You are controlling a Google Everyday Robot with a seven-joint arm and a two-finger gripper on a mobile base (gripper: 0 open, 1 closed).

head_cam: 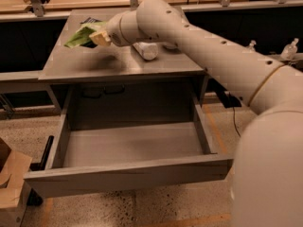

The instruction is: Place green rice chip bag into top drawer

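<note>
Jaws clamped on crinkled light-green rice chip bag (79, 36), held above grey table (142, 68), top drawer (128, 175) open below

Tan gripper (98, 37) on light-green bag (79, 36)

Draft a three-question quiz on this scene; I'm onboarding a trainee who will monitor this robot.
1. True or false: the top drawer is shut.
2. What does the claw, raised over the left part of the table as the camera sees it, grip? A) a mug B) the green rice chip bag C) a sponge
3. Fill in: the bottle lies on its side on the ___.
Key: 1 false, it stands pulled open; 2 B; 3 table.
</note>
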